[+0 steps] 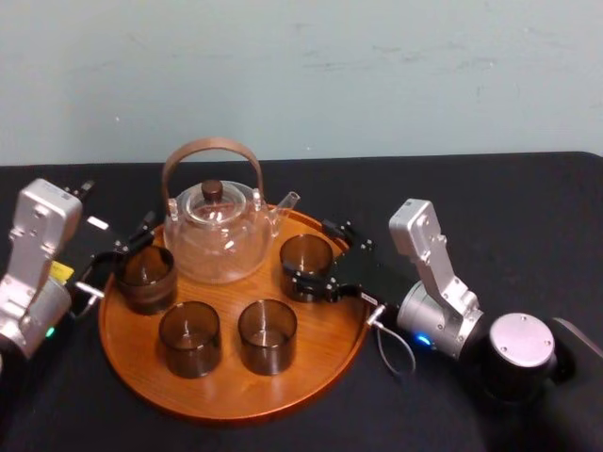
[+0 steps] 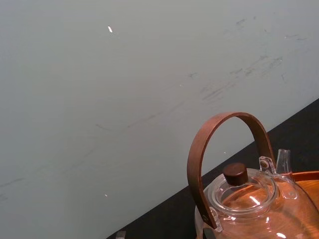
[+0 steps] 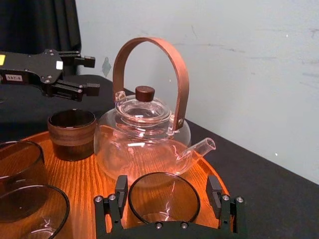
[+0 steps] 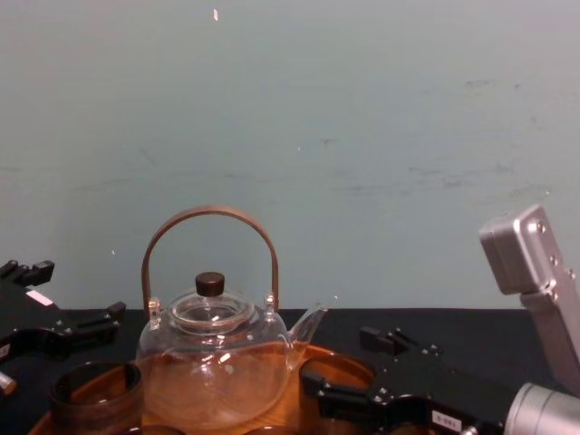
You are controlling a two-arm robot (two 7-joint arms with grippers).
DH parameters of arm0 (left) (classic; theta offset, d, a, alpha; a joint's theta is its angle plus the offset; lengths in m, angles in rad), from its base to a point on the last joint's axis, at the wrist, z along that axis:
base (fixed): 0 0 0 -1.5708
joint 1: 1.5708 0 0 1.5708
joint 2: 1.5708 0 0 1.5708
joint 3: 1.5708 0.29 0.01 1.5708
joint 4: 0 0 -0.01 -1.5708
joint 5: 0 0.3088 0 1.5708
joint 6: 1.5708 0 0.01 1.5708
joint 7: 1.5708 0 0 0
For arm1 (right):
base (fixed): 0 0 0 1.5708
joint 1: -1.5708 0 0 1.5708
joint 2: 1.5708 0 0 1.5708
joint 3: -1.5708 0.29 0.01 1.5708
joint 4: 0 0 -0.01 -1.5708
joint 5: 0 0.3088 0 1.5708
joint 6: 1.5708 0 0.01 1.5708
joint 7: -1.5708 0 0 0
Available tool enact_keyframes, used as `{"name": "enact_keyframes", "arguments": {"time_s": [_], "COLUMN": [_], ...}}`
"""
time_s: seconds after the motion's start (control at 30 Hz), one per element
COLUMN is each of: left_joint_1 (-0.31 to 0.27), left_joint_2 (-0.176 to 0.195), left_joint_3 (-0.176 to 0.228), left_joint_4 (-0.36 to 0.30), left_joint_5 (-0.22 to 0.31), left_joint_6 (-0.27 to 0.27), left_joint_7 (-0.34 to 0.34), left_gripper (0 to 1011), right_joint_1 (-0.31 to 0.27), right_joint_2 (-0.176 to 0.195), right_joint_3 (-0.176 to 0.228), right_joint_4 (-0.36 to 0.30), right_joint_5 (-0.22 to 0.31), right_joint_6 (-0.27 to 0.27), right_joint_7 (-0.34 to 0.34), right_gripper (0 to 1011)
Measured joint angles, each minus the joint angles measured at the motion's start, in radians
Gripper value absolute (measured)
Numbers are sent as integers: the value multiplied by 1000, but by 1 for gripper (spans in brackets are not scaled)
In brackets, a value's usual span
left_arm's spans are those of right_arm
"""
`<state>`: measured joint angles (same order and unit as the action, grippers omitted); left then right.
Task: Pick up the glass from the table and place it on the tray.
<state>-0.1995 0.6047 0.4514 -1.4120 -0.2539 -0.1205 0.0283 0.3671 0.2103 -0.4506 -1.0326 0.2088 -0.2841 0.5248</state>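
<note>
Partly masked, glass (image 3: 164,196) (on the tray (image 3: 84,189)) stands within the right pincer (image 3: 167,185)

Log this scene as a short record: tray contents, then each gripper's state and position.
tray: round, wooden, on black table
contents: glass teapot, four glasses
right gripper: open, fingers either side of right-hand glass
left gripper: open, by left-hand glass
</note>
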Motion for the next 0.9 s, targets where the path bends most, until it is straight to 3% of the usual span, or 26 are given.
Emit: {"name": "enact_keyframes", "arguments": {"time_s": [0.43, 0.9], "left_joint_1": [0, 0], "left_joint_2": [0, 0], "left_joint_3": [0, 0], "left_joint_4": [0, 0], "left_joint_5": [0, 0], "left_joint_6": [0, 0], "left_joint_7": [0, 0], "left_gripper": [1001, 1001], "right_joint_1": [-23, -78], "right_joint_2": [19, 72], "right_joint_3": [15, 72], "right_joint_4": [-55, -171], "right_joint_5": [23, 61], "right_joint_6": [-1, -4], "right_joint_7": [5, -21], "right_gripper": [1002, 1002]}}
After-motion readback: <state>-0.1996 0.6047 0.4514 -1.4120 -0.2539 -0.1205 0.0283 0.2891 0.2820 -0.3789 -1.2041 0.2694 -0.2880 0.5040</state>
